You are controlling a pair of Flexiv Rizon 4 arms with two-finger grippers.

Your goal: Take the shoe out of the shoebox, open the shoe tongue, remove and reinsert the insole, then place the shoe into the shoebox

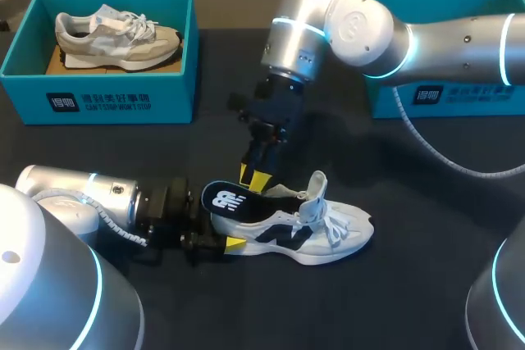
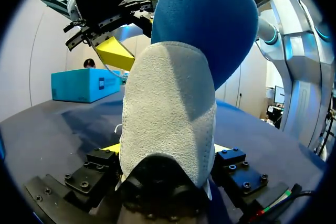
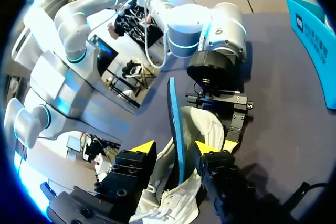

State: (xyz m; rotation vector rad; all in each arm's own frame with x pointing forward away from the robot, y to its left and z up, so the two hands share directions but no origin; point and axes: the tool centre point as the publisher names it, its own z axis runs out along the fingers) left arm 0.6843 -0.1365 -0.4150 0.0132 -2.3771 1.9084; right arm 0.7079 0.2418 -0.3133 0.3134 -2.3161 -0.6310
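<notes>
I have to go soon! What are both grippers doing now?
Left gripper: shut on the shoe.
Right gripper: open, insole between its fingers.

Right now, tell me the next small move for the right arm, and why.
Probably close the right fingers on the insole: it stands half out of the shoe between them, seemingly untouched on both sides, while the left fingers clamp the heel steady.

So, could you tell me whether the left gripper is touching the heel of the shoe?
Touching. The left wrist view shows the heel of the shoe wedged in the left gripper, with one yellow-tipped finger pressed against each side of it.
</notes>
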